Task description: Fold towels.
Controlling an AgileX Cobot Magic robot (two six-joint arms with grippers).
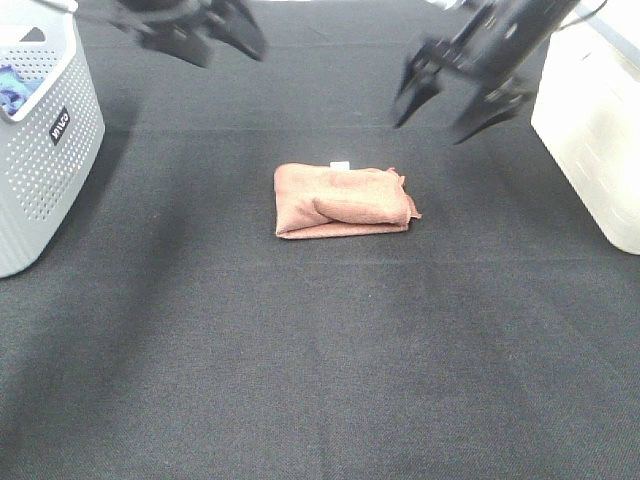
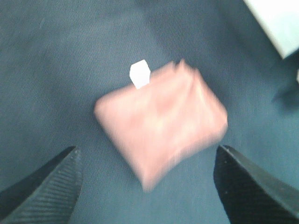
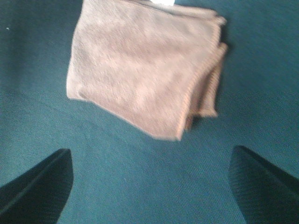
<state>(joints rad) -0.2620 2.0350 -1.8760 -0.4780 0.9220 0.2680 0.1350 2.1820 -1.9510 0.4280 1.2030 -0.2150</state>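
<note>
Towel (image 1: 343, 201) lies folded into a compact rectangle at frame centre. Left gripper (image 1: 205, 30) and right gripper (image 1: 450, 100) hover above, jaws open, empty. Folding looks done.

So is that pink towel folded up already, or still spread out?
Folded. The towel lies as a small thick bundle on the black table, layered hems stacked along one side, white tag poking out.

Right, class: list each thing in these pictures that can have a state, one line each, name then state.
towel: folded into a compact bundle, lying flat on the table, touched by nothing.
left gripper: jaws open, empty, raised.
right gripper: jaws open, empty, raised.
laundry basket: upright, blue cloth inside.
</note>
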